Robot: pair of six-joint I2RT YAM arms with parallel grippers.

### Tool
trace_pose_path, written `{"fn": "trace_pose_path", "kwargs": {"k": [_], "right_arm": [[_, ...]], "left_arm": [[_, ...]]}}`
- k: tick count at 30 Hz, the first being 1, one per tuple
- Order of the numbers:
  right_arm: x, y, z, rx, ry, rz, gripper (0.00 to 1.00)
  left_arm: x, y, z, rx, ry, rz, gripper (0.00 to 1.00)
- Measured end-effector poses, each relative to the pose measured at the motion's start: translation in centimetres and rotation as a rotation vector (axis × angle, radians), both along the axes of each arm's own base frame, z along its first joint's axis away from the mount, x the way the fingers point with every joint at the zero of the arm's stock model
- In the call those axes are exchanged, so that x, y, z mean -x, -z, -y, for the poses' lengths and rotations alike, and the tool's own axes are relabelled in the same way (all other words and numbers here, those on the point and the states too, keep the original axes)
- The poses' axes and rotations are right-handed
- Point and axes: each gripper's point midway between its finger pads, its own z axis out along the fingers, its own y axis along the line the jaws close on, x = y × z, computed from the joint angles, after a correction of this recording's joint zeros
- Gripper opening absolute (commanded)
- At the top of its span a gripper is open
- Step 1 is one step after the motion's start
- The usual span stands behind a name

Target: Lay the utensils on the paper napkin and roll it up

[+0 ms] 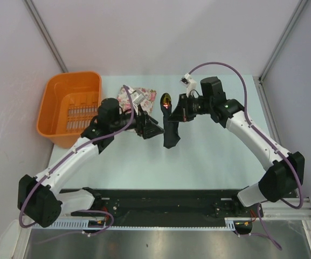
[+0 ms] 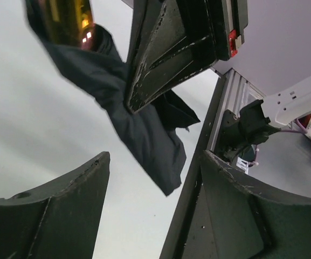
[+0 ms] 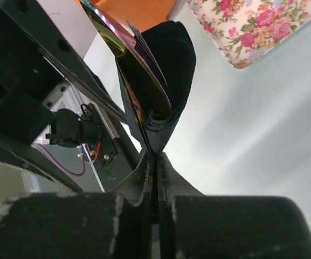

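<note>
While the right gripper [image 3: 155,157] is clenched on the napkin [image 1: 171,136] with the spoon [image 1: 166,101] wrapped inside, both hang above the table [image 1: 209,162]. The left gripper [image 1: 154,131] is released, just beside the napkin.

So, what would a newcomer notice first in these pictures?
The right gripper, shut, holds the crumpled black napkin with the gold spoon head over the middle of the table. The left gripper stands open just beside it. An orange basket sits at the far left, a floral cloth next to it.
</note>
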Motion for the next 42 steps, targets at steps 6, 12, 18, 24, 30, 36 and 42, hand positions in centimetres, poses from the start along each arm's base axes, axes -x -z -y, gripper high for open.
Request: {"fn": "trace_pose_path", "kwargs": {"k": [6, 12, 18, 24, 30, 36, 42], "right_arm": [[1.3, -1.4, -0.6, 0.000, -0.003, 0.038, 0.00], [1.3, -1.6, -0.8, 0.000, 0.014, 0.033, 0.00], [1.4, -2.0, -0.7, -0.004, 0.021, 0.036, 0.00], [1.8, -2.9, -0.7, -0.025, 0.020, 0.043, 0.00], [2.2, -3.1, -1.1, -0.036, 0.008, 0.039, 0.00], [2.3, -3.4, -1.4, -0.050, -0.001, 0.039, 0.00], [2.6, -3.6, -1.5, -0.057, -0.013, 0.041, 0.00]], "left_arm": [[1.4, -0.3, 2.3, 0.002, 0.009, 0.021, 0.69], [0.8, 0.1, 2.7, -0.005, -0.052, -0.001, 0.62], [0.2, 1.2, 2.3, -0.022, -0.107, -0.035, 0.64], [1.4, 2.6, 2.7, 0.001, -0.058, -0.097, 0.62], [1.8, 1.6, 3.9, 0.065, 0.006, -0.115, 0.55], [1.9, 1.5, 4.6, 0.094, 0.035, -0.145, 0.30], [1.9, 1.7, 4.8, 0.107, 0.035, -0.185, 0.00]]}}
